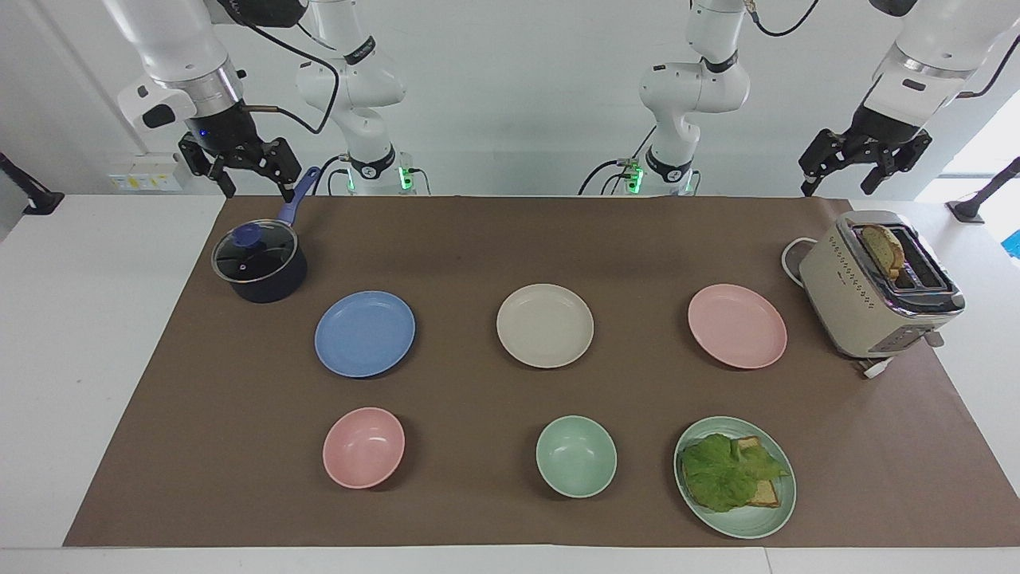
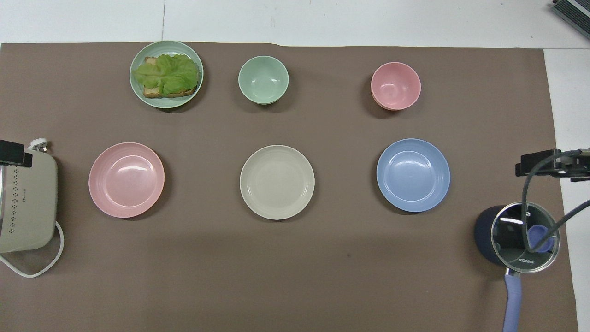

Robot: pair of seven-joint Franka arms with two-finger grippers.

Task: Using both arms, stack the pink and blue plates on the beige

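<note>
Three equal plates lie in a row across the brown mat. The beige plate [image 1: 545,325] [image 2: 277,182] is in the middle. The blue plate [image 1: 365,333] [image 2: 413,175] lies beside it toward the right arm's end, and the pink plate [image 1: 737,325] [image 2: 126,179] toward the left arm's end. All three are bare and apart from one another. My right gripper [image 1: 259,191] hangs open in the air over the saucepan's side of the table, holding nothing. My left gripper [image 1: 837,190] hangs open and empty high above the toaster's side of the table.
A dark saucepan with a glass lid [image 1: 260,263] [image 2: 518,237] stands by the blue plate, nearer the robots. A beige toaster [image 1: 876,287] [image 2: 27,203] holding bread stands beside the pink plate. Farther out are a pink bowl [image 1: 363,447], a green bowl [image 1: 576,456] and a green plate [image 1: 765,518] with lettuce and bread.
</note>
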